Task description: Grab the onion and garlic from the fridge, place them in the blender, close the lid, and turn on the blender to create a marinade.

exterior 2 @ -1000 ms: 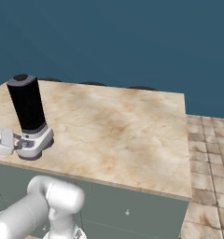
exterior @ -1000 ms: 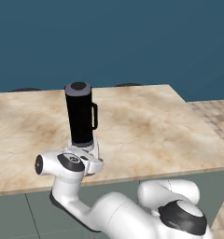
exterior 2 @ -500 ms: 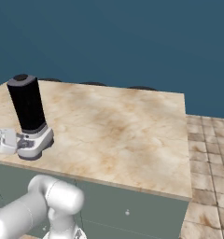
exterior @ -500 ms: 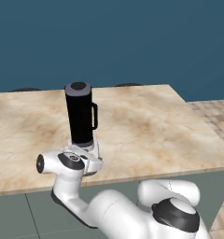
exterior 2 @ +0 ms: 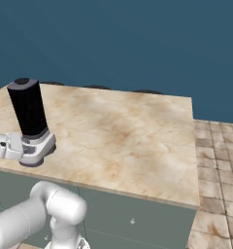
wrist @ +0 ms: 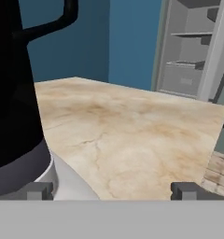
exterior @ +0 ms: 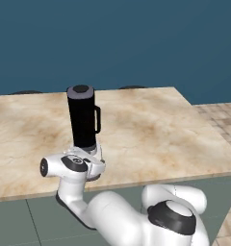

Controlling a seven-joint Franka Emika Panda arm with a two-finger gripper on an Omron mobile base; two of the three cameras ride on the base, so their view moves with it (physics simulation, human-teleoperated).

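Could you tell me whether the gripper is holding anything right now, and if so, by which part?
Nothing is held. The gripper is open beside the blender base, its fingers wide apart with part of the base and counter between them.

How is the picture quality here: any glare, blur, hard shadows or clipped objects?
Left base view: flat, even light, no glare; the blender is sharp, casting no clear shadow on the counter. Right base view: the same, with soft marbling. Hand view: the blender looms close and dark, cut off by the frame; the fridge behind looks slightly soft.

blender (wrist: 13, 93) top cut off; fridge (wrist: 193, 51) partly cropped
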